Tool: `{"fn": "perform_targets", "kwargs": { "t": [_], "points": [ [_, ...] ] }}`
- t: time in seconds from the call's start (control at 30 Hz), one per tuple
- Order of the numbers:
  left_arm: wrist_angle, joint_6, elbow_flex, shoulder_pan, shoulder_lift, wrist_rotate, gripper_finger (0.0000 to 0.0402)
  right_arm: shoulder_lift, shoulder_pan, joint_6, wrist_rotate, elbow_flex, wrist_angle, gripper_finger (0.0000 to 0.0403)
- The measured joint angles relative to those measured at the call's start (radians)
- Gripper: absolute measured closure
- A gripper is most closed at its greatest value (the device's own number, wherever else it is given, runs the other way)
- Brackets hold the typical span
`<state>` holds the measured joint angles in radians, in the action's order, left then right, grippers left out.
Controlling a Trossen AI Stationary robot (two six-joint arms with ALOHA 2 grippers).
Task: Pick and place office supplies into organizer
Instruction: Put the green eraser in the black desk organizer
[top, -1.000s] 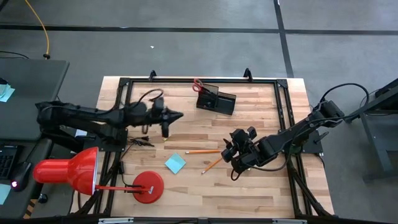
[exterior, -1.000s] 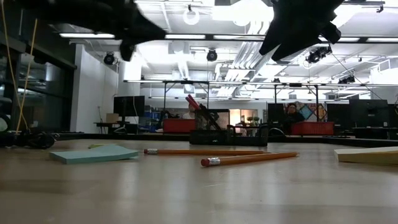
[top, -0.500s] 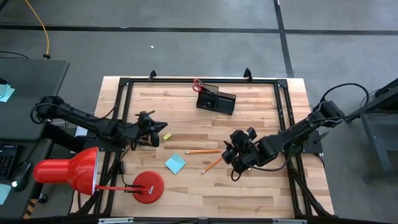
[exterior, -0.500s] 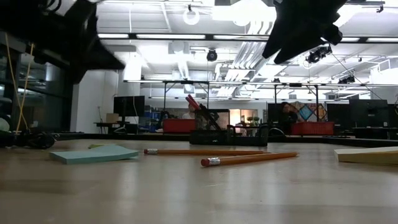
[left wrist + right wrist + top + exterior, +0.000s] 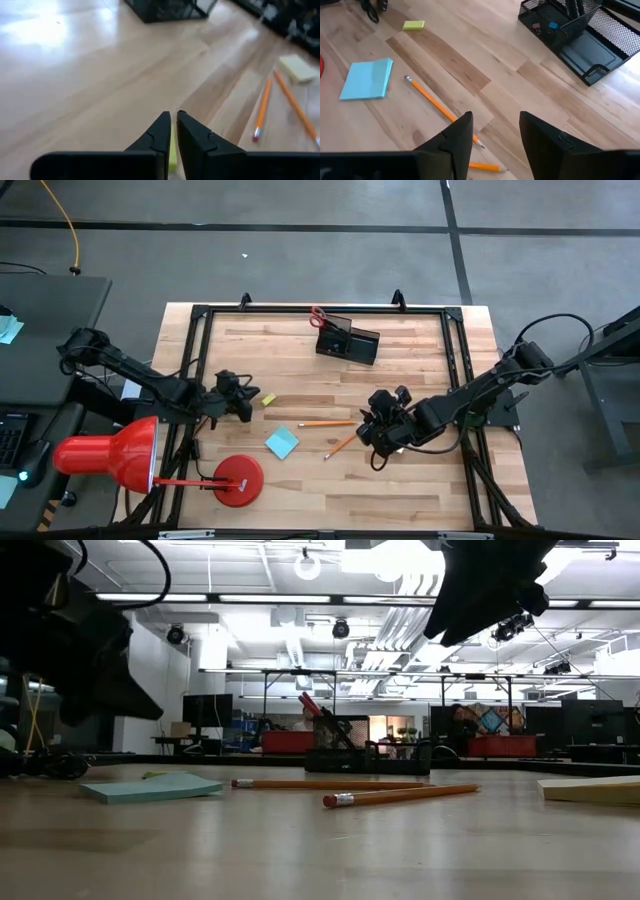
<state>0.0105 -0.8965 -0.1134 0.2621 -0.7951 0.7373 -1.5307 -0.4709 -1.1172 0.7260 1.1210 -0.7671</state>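
Pencils (image 5: 326, 423) lie loose beneath the right gripper (image 5: 495, 131), jaws spread; left gripper (image 5: 173, 131), jaws nearly together, beside the yellow block (image 5: 267, 398).

Grey floor (image 5: 300, 260), ceiling strip lights (image 5: 300, 600), red lamp (image 5: 105, 455).

Open pincer (image 5: 495, 140) above pencils (image 5: 437, 105)
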Motion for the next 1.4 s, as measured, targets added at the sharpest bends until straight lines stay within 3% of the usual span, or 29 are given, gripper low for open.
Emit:
{"fn": "perform_targets", "kwargs": {
  "t": [0.2,0.37,0.77,0.93,1.4],
  "points": [
    [0.033,0.017,0.01,0.001,-0.002,-0.043,0.0384,0.0,0.0,0.0,-0.006,0.0,0.0,0.0258],
    [0.072,0.017,0.01,0.001,-0.008,-0.018,0.038,0.0,0.0,0.0,-0.007,0.0,0.0,0.0258],
    [0.027,-0.009,0.01,0.001,-0.088,-0.036,0.0253,0.0,0.0,0.014,-0.012,0.0,0.001,0.0258],
    [-0.074,0.046,0.01,0.0,-0.155,-0.009,0.0227,0.0,0.0,0.026,-0.022,0.0,-0.006,0.0258],
    [-0.361,0.113,0.01,0.029,-0.422,0.036,0.0224,0.001,0.0,0.019,-0.118,0.0,-0.022,0.0258]
  ]
}}
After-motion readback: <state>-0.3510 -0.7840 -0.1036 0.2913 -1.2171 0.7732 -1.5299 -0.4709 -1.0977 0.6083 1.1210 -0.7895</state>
